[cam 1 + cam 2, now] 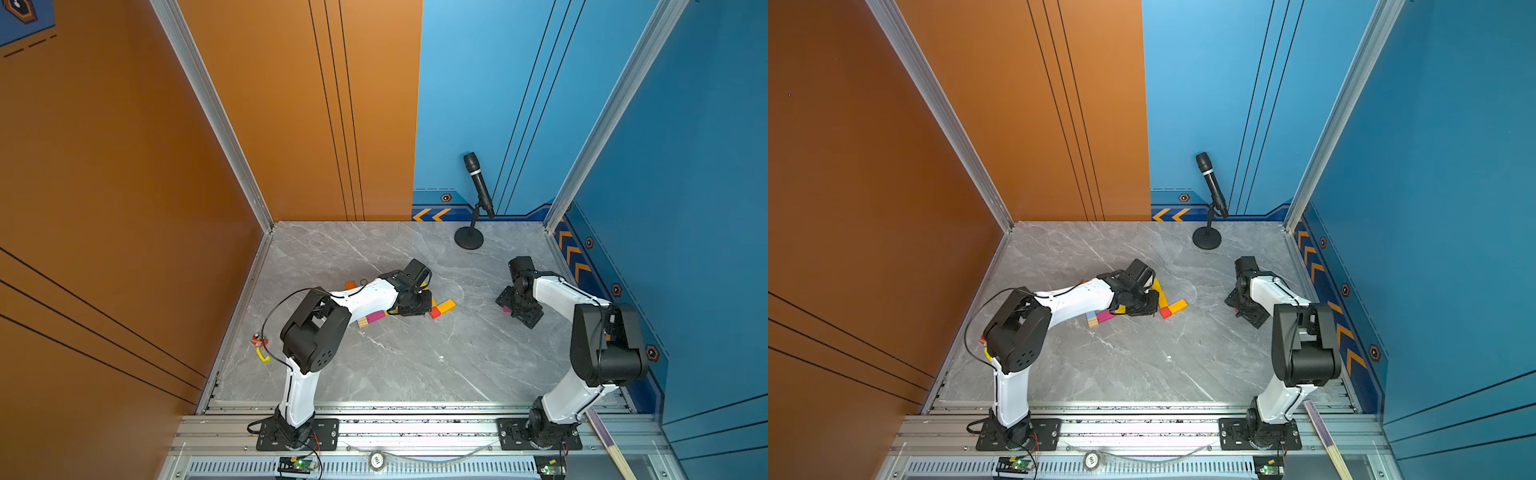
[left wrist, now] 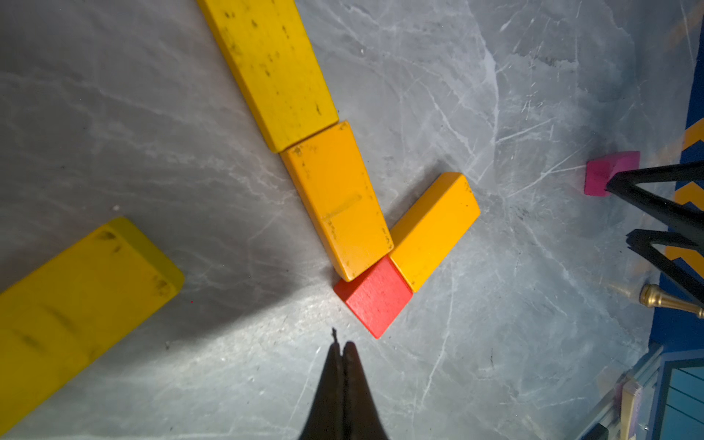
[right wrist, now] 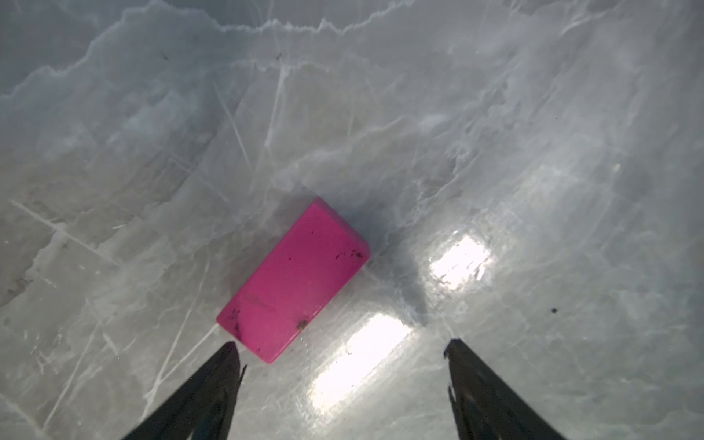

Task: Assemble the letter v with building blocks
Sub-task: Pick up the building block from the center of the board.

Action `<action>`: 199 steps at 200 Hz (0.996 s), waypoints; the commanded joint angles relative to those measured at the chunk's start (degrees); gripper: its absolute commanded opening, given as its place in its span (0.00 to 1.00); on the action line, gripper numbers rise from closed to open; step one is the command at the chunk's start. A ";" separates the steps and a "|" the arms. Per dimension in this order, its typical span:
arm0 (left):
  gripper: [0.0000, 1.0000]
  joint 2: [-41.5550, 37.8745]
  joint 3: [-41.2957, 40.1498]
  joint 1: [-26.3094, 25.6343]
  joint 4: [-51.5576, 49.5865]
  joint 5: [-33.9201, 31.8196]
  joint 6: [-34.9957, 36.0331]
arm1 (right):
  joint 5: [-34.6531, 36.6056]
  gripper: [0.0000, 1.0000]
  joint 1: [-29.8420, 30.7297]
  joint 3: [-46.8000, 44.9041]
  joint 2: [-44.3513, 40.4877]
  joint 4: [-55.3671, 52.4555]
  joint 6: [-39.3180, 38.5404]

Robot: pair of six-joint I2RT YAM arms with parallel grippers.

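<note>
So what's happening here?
The V is half built: a yellow brick and amber brick lie end to end, red cube at the corner, second amber brick starting the other stroke. The left end effector is shut and empty near the cube. The right end effector is open over a loose pink brick.

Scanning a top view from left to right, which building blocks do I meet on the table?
Orange block → plain wood block → pink brick → red cube → amber brick → second pink brick.

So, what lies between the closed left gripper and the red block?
Nothing but bare marble table. The left wrist view shows the shut left gripper apart from the red block, with no block between.
</note>
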 commanded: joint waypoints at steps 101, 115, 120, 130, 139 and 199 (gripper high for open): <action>0.00 -1.98 0.29 0.91 -0.71 -0.37 0.62 | -0.05 0.84 -1.72 5.23 6.29 2.70 0.46; 0.00 -1.87 0.42 0.88 -0.71 -0.37 0.50 | 0.10 0.83 -1.98 6.13 6.95 2.74 0.26; 0.00 -1.86 0.41 0.91 -0.72 -0.28 0.54 | 0.01 0.83 -2.10 6.54 7.24 2.79 0.05; 0.00 -1.67 0.48 0.96 -0.71 -0.27 0.54 | -0.17 0.83 -2.28 7.29 8.06 2.70 -0.24; 0.00 -1.61 0.45 1.00 -0.74 -0.12 0.45 | -0.42 0.83 -2.42 7.93 8.72 2.70 -0.45; 0.00 -1.43 0.45 1.07 -0.76 -0.05 0.26 | -1.39 0.70 -2.34 11.44 12.67 3.05 -1.69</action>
